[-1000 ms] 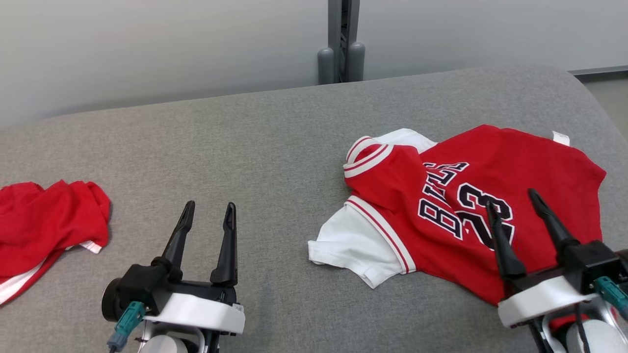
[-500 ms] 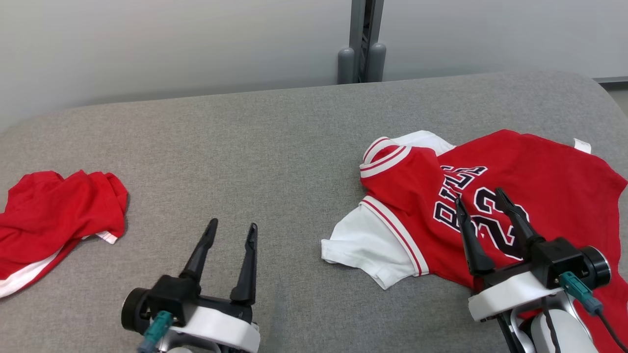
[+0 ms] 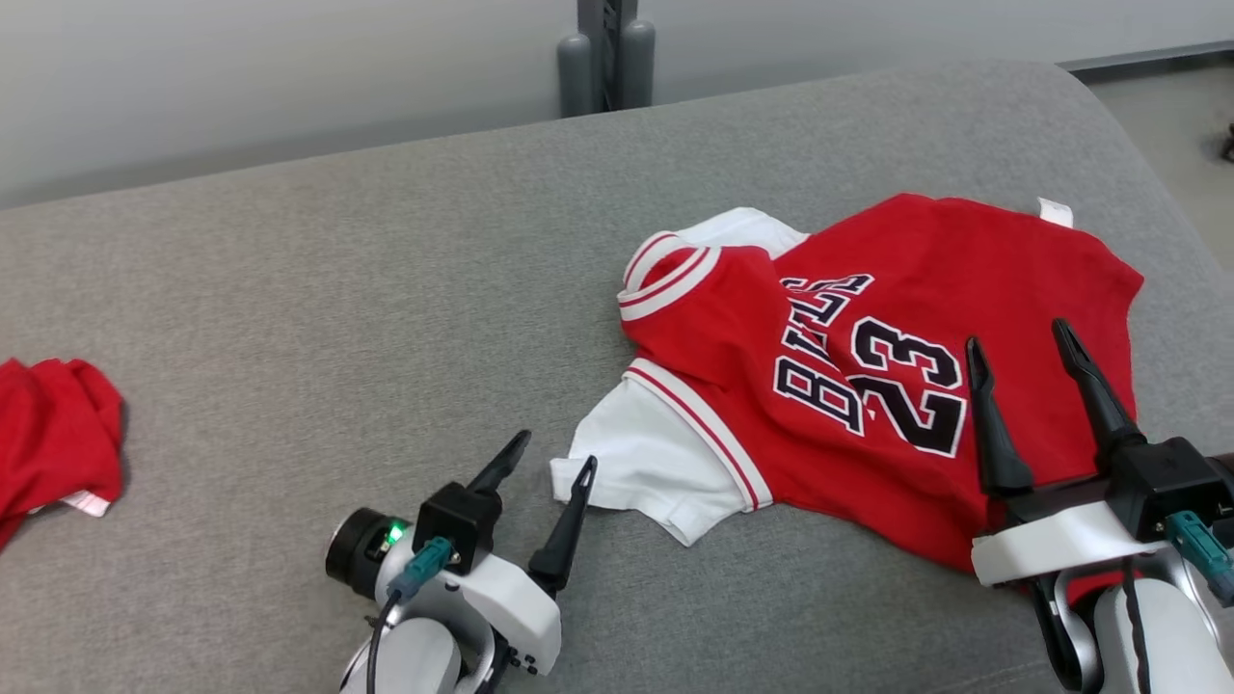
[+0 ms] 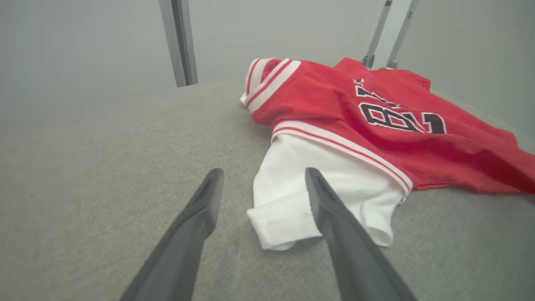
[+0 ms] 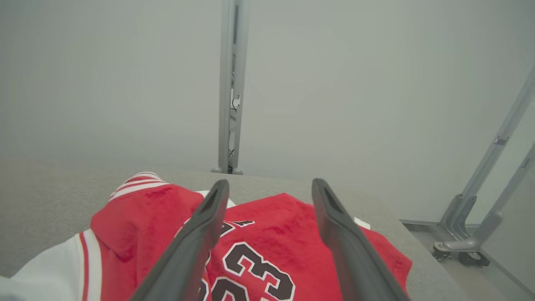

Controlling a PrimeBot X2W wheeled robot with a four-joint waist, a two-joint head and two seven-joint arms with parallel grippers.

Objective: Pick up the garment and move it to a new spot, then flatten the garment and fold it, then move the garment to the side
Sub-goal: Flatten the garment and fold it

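Head view: a grey fabric-covered surface (image 3: 386,289) with a rounded far corner meets a pale wall (image 3: 241,77) and a grey post (image 3: 605,48). On its right half lies the garment (image 3: 964,270), a rumpled red jersey with striped trim and "23". The left gripper (image 3: 557,449), jaws wide, points at its white sleeve (image 3: 646,463). The right gripper (image 3: 1016,334), equally wide, hovers over the jersey's near part. A red cloth (image 3: 53,434) lies far left.

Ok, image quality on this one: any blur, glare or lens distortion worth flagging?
Head view: even soft light, no glare, jersey lettering crisp. Left wrist view: fingers soft up close, white sleeve sharp. Right wrist view: wall hazy, wide-angle lean on the frame legs.
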